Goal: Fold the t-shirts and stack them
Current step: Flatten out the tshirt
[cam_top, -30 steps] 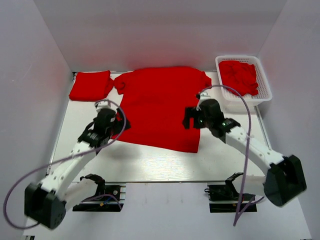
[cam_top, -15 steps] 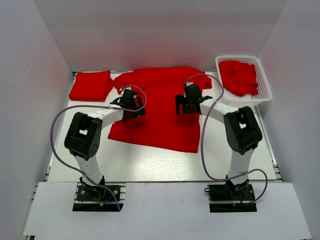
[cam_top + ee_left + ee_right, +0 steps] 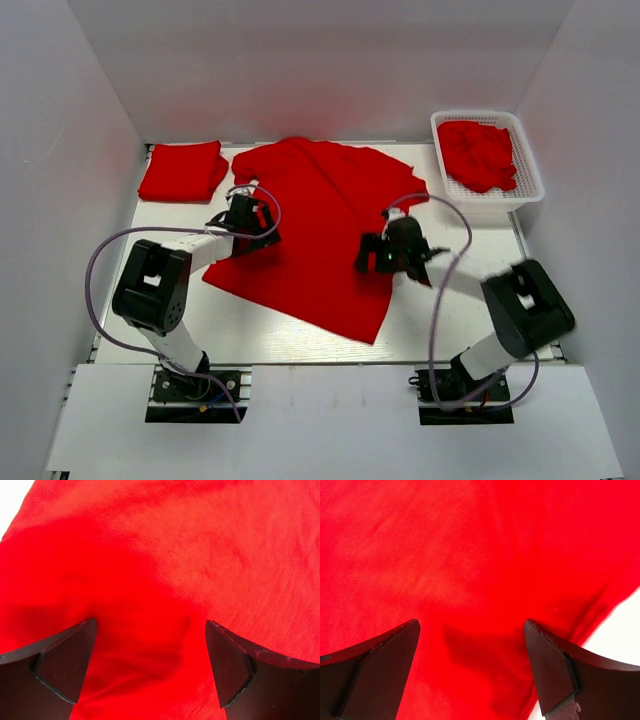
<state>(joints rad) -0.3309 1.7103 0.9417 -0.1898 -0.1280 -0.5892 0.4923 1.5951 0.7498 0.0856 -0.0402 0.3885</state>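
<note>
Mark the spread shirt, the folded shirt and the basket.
spread shirt (image 3: 320, 220): top view, middle of its body.
folded shirt (image 3: 180, 172): top view, centre of the folded cloth.
basket (image 3: 495, 205): top view, its near white wall.

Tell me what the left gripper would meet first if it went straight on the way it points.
The left gripper would meet the spread red t-shirt, filling the view between its open jaws; depth unclear.

The spread t-shirt (image 3: 320, 215) swung askew, its hem left slanting and the right hem corner dragged nearer. The right gripper (image 3: 368, 256) pulled back nearer from mid-shirt, while the left gripper (image 3: 262, 226) shifted only slightly nearer and leftward.
</note>
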